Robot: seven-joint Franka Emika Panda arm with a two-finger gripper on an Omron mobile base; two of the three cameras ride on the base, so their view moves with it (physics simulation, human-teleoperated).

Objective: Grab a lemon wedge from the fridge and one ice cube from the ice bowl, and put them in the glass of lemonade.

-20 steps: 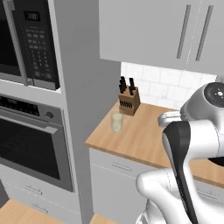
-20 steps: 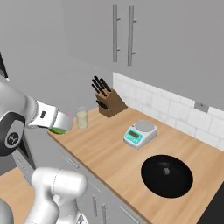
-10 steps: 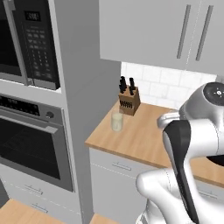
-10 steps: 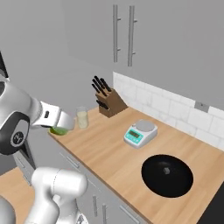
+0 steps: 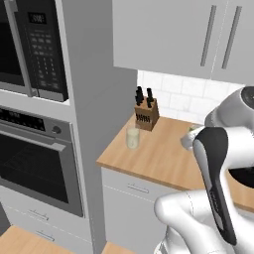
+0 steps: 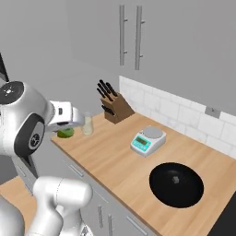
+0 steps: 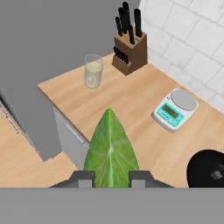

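My gripper (image 7: 110, 177) is shut on the lemon wedge (image 7: 110, 148), a green piece that sticks out between the fingertips. In the right base view the gripper (image 6: 67, 128) hovers with the wedge (image 6: 65, 133) just off the counter's left end. The glass of lemonade (image 7: 93, 71) stands upright on the wooden counter beside the knife block, ahead and slightly left of the wedge. It appears as the glass (image 6: 87, 124) close to the hand and as the glass (image 5: 132, 137) near the counter's left corner. The fridge is out of view.
A knife block (image 6: 115, 104) stands against the tiled wall behind the glass. A white-and-teal kitchen scale (image 6: 147, 139) sits mid-counter, with the black round ice bowl to its right. An oven and microwave column (image 5: 34, 158) flanks the counter's left end.
The gripper has drifted a little to the right, toward the glass, with the wedge still held. The glass and the other counter items have not moved.
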